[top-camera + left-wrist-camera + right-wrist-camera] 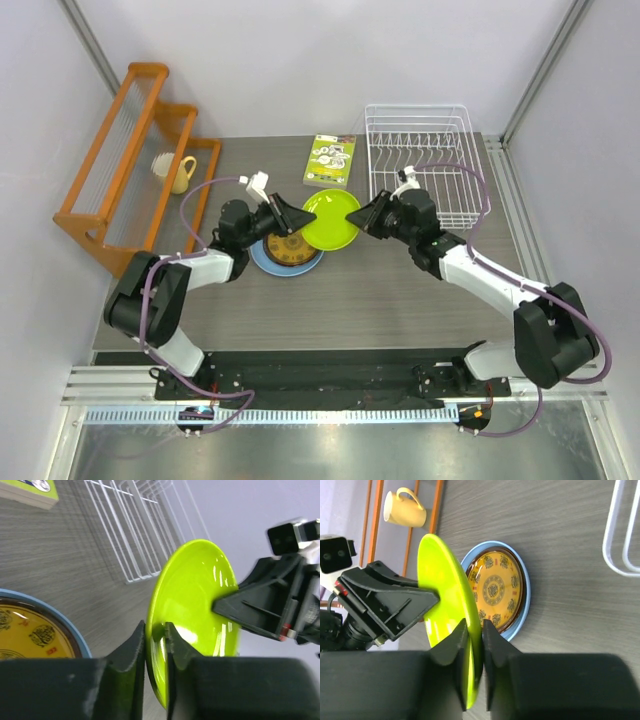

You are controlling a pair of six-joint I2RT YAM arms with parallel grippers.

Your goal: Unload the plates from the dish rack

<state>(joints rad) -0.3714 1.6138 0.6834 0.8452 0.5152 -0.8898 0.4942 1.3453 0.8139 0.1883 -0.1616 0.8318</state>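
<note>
The lime-green plate is held roughly flat above the table between both grippers. My left gripper is shut on its left rim, and the left wrist view shows the rim pinched between the fingers. My right gripper is shut on the opposite rim, as the right wrist view shows with the plate between its fingers. The yellow patterned plate lies on the light-blue plate under the left gripper, with a dark rim between them. The white dish rack holds no plates.
A green-and-white booklet lies left of the dish rack. An orange wooden rack stands at the far left with a cream mug on it. The rack's corner wires show in the right wrist view.
</note>
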